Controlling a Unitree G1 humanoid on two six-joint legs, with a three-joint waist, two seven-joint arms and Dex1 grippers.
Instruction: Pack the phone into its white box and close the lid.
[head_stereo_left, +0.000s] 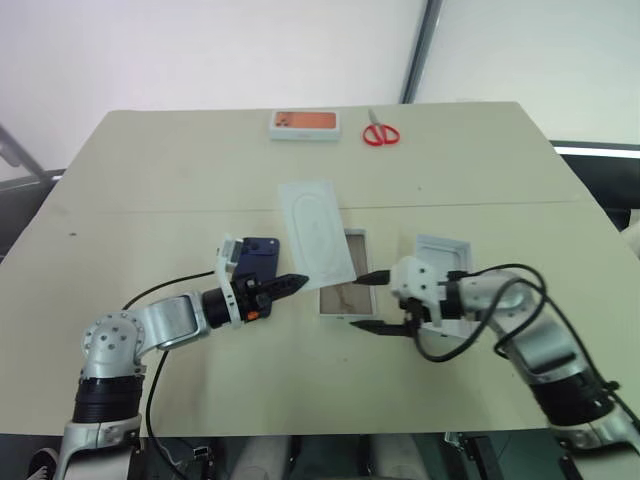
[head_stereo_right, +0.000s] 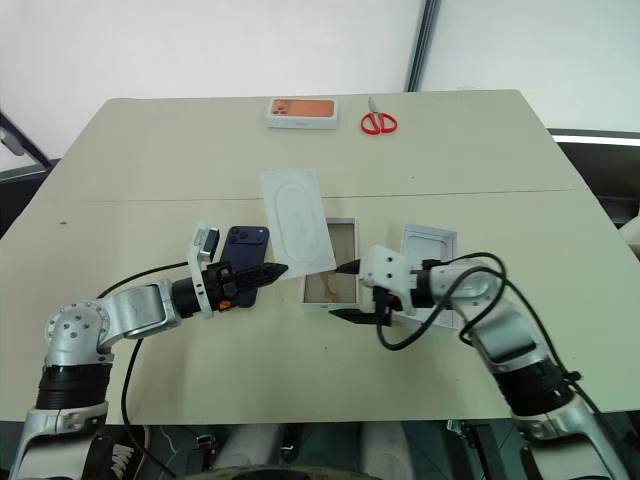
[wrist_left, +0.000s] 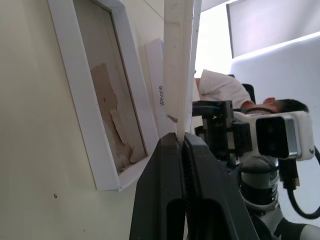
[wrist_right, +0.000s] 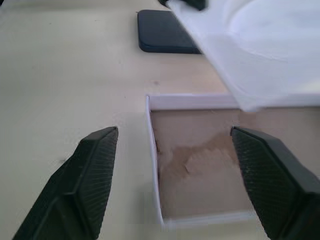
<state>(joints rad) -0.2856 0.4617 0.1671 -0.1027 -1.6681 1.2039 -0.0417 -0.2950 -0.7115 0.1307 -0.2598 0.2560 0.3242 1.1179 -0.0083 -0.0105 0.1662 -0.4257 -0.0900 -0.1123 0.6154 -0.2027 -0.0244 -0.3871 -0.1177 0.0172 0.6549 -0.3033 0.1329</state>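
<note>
Your right hand (head_stereo_left: 373, 301) hangs wide open, empty, beside the shallow white box (head_stereo_left: 343, 286). Your left hand (head_stereo_left: 296, 282) pinches the flat white insert tray (head_stereo_left: 316, 226). Beyond, the slim navy phone (head_stereo_left: 258, 259) lies on the surface: stiff, glossy, slippery; take its long edges.

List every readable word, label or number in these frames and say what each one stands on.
"iPhone": printed along the side wall of the lid, seen past the white box.
The box with the orange picture at the far edge: any print is too small to read.
Nothing else legible.
</note>
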